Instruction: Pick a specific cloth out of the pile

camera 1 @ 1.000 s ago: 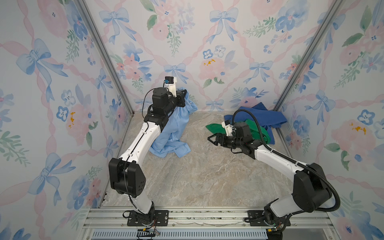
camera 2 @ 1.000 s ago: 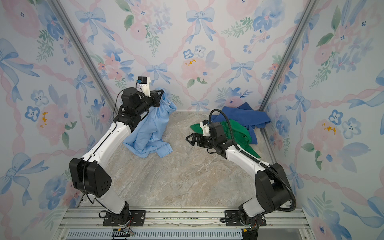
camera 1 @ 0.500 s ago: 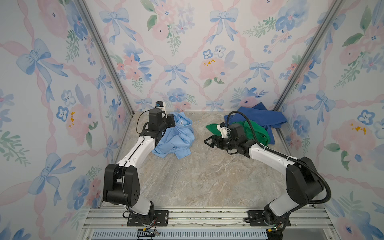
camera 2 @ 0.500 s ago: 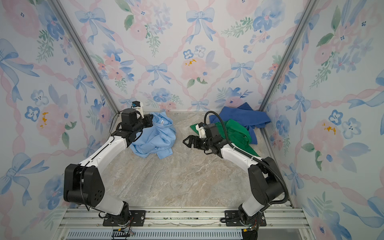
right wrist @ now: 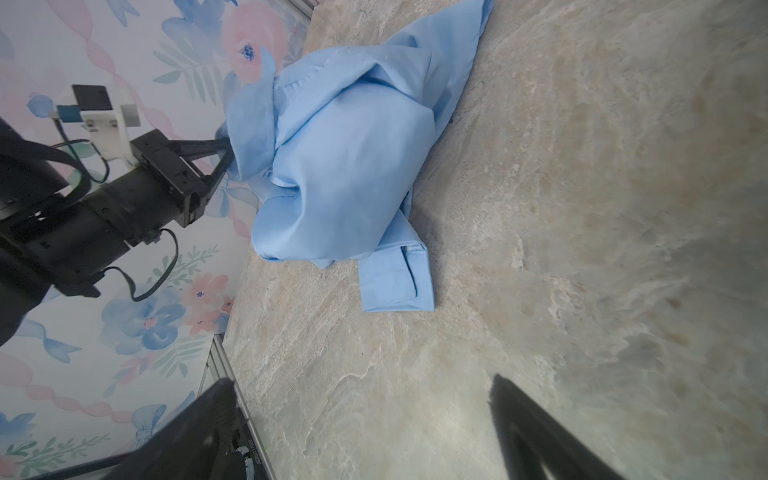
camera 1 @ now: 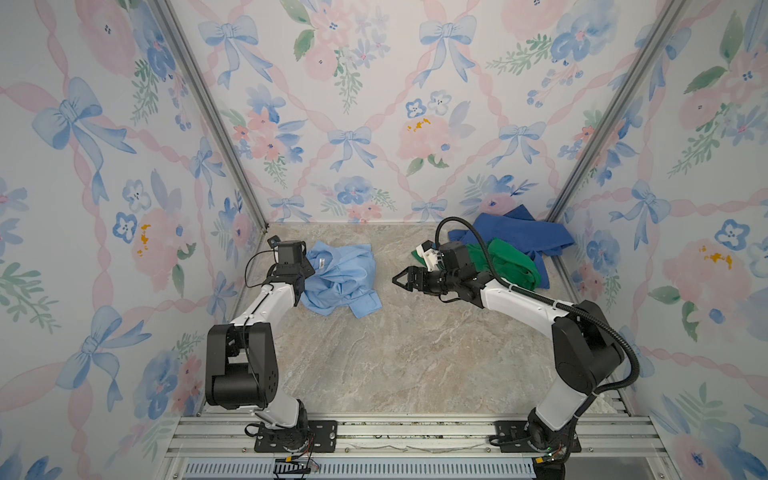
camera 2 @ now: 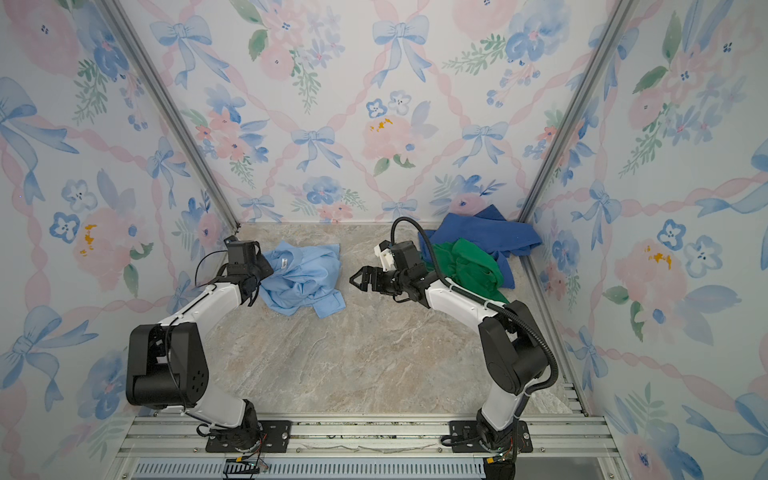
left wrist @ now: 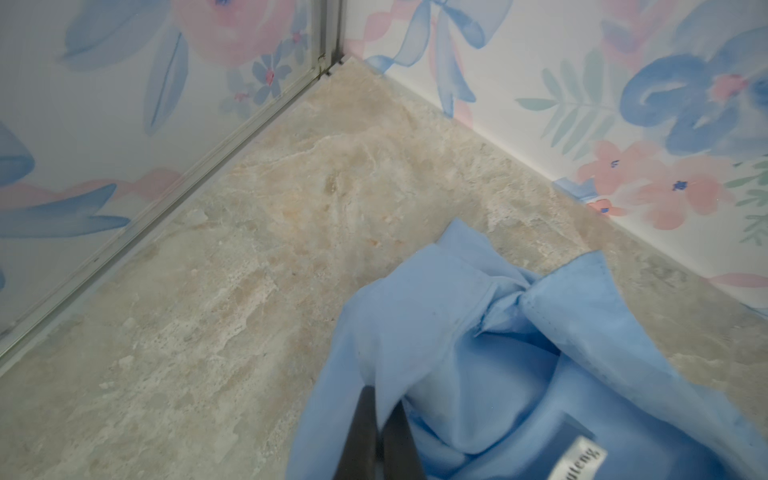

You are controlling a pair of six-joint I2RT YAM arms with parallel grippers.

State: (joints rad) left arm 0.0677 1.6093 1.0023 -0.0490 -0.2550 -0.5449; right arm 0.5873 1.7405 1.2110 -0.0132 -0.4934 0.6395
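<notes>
Here, cloth (camera 1: 340, 274), pinched by left fingers (left wrist: 360, 436)

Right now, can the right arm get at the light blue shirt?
Probably yes: the open right gripper faces the shirt across bare table, with nothing between. The left gripper is shut on its far edge.

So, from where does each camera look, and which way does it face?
Both top views: high at the front, looking down toward the back wall; both arms show, with the shirt on the left and the pile on the right.
Left wrist: low, facing the back-left corner; left hand shut on the shirt.
Right wrist: low over the table, facing left; fingertips of the open right hand show.
Shared: both wrist views show the shirt and the left hand.
</notes>
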